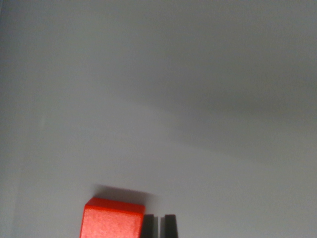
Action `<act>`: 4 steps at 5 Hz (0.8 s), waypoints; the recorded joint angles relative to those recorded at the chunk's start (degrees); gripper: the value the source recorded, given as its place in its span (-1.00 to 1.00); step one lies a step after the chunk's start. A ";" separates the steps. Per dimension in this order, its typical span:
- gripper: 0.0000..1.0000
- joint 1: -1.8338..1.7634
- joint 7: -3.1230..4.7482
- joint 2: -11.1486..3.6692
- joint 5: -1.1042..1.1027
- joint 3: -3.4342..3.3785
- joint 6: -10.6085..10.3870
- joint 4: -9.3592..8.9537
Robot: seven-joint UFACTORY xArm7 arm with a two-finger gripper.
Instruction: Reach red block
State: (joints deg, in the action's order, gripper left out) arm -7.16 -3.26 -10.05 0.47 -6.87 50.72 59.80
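A red block [112,220] lies on the pale grey surface at the bottom edge of the wrist view, left of centre, with its lower part cut off by the frame. Two dark fingertips [170,225] of my gripper [159,227] poke up from the bottom edge just to the right of the block. The left fingertip is well above the table and only looks next to the block's right side. Only a thin gap shows between the two tips, and nothing is held between them. The block is lower than the fingers, not between them.
A plain grey-white surface [163,99] fills the rest of the view, with a soft darker shadow band across the upper right.
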 joint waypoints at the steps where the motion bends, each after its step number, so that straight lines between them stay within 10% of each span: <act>1: -1.00 -0.41 -0.28 -0.53 -0.05 -0.39 -2.40 -1.84; 4: -1.00 -0.80 -0.55 -1.04 -0.10 -0.76 -4.67 -3.59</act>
State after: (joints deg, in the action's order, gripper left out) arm -7.96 -3.81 -11.10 0.37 -7.63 46.05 56.21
